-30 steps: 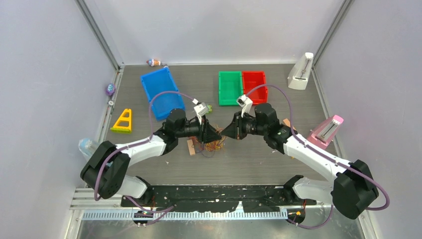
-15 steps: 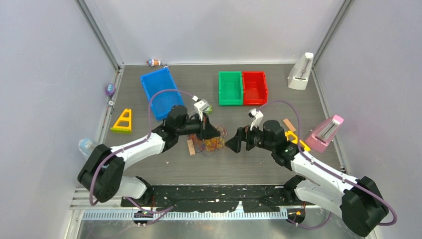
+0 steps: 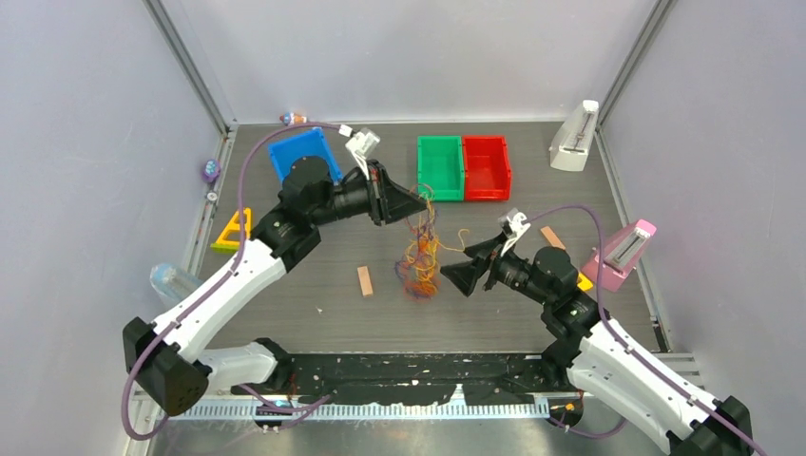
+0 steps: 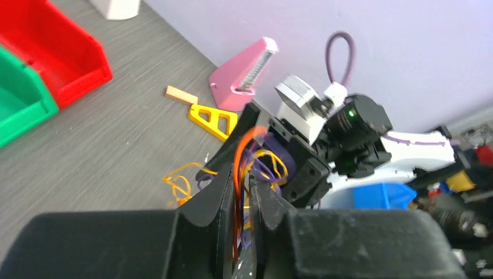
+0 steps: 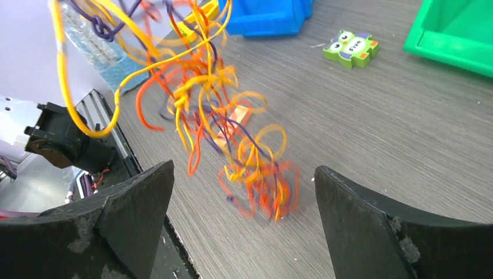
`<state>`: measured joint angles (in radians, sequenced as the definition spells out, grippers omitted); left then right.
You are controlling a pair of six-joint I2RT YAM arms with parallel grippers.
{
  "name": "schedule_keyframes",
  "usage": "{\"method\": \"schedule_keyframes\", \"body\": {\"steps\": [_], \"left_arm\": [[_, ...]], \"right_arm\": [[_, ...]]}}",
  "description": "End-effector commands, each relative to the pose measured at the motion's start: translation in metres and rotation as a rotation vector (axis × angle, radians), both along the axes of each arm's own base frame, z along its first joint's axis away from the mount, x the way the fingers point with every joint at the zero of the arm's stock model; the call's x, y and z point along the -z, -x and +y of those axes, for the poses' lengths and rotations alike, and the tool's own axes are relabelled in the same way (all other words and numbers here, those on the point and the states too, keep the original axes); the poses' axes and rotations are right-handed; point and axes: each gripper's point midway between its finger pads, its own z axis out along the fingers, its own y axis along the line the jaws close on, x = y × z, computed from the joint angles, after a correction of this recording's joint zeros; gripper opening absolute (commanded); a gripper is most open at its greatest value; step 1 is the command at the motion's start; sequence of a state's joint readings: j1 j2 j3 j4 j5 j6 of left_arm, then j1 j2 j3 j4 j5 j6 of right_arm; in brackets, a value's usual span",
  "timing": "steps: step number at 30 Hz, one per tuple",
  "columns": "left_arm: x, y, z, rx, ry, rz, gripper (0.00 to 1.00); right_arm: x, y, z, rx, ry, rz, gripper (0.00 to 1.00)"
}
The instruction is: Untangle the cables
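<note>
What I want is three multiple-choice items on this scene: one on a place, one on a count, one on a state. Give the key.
1. The green bin stands: A) right beside the red bin; B) on a yellow triangle; C) on a pink stand.
2. Bins in view: A) two; B) three; C) five.
3. The left gripper has its jaws: A) wide open; B) shut on a wooden block; C) shut on the cables.
Key: 1 A, they sit side by side; 2 B, the blue bin plus those two; 3 C, strands hang from them.
</note>
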<state>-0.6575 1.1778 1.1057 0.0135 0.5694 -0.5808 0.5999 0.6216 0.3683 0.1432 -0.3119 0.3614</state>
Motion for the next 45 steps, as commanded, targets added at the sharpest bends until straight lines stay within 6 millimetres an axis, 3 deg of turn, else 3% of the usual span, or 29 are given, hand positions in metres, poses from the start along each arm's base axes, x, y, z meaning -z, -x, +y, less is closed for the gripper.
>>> {"method": "schedule_keyframes", "body": {"steps": [1, 5, 6, 7, 13, 18, 21, 25, 31, 36, 41, 43, 45], "left_arm": [[0.042, -0.030, 0.008, -0.066, -0.024, 0.231, 0.26], [0.098, -0.055, 0.016, -0.110, -0.104, 0.335, 0.79], [0.112, -0.057, 0.020, -0.132, -0.142, 0.344, 0.87], [0.124, -0.056, 0.023, -0.146, -0.174, 0.352, 0.88], [0.170, -0.035, 0.048, -0.198, -0.274, 0.349, 0.86], [0.202, -0.003, 0.054, -0.178, -0.407, 0.325, 0.81], [0.217, 0.003, 0.055, -0.196, -0.471, 0.312, 0.80], [0.235, -0.003, 0.048, -0.199, -0.499, 0.343, 0.80], [0.256, -0.014, 0.029, -0.204, -0.575, 0.343, 0.87], [0.266, -0.014, 0.006, -0.186, -0.556, 0.352, 0.83], [0.282, -0.004, -0.008, -0.169, -0.485, 0.341, 0.79], [0.284, -0.003, -0.007, -0.177, -0.447, 0.328, 0.74], [0.286, -0.003, -0.008, -0.178, -0.432, 0.318, 0.63]], "right_arm": [[0.006, -0.007, 0.003, 0.006, 0.022, 0.000, 0.95], [0.026, -0.016, 0.006, 0.023, 0.057, 0.073, 0.95], [0.029, -0.019, 0.004, 0.045, 0.066, 0.083, 0.95], [0.037, -0.022, 0.003, 0.064, 0.087, 0.107, 0.95], [0.071, -0.035, -0.017, 0.203, 0.212, 0.238, 0.99], [0.096, -0.021, -0.026, 0.224, 0.267, 0.369, 0.97], [0.107, -0.017, -0.029, 0.233, 0.276, 0.401, 0.93], [0.111, -0.023, -0.024, 0.226, 0.279, 0.410, 0.85], [0.117, -0.038, 0.000, 0.167, 0.264, 0.436, 0.73], [0.133, -0.040, 0.013, 0.126, 0.256, 0.484, 0.66], [0.135, -0.037, 0.021, 0.087, 0.198, 0.471, 0.61], [0.137, -0.035, 0.021, 0.086, 0.186, 0.465, 0.54], [0.138, -0.035, 0.019, 0.092, 0.188, 0.460, 0.44]]}}
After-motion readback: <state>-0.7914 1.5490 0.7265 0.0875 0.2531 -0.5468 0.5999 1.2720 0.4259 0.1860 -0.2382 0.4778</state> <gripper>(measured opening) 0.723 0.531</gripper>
